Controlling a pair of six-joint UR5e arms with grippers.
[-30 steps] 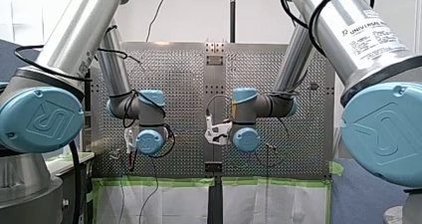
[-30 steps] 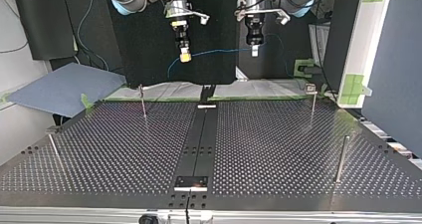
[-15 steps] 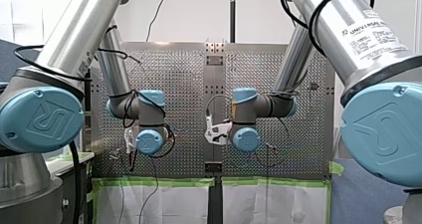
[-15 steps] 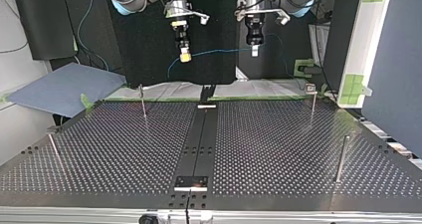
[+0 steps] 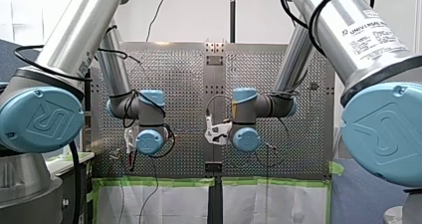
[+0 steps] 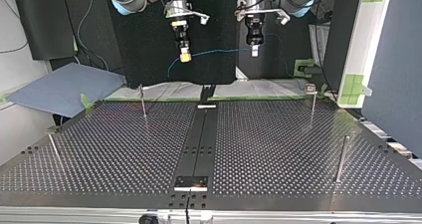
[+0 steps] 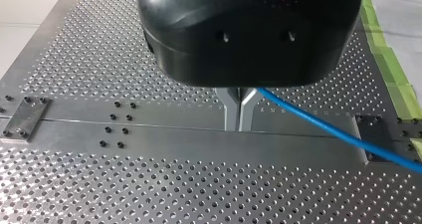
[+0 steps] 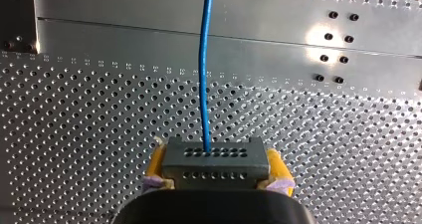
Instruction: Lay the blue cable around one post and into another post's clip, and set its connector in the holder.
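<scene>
**Perforated tabletop (image 6: 278, 149), blue cable (image 6: 219, 51) held in the air above it**

Yellow pads (image 8: 277, 168) of the right jaws clench the dark connector (image 8: 214, 162); the left jaws pinch the cable further along. Strung between them, clear of the posts (image 6: 341, 158), it looks held taut and free for routing.

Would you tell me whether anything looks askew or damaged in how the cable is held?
Nothing stands out. My right gripper holds the connector squarely between its yellow pads, the blue cable leaves it straight, and my left gripper is shut on the cable above the table.
</scene>
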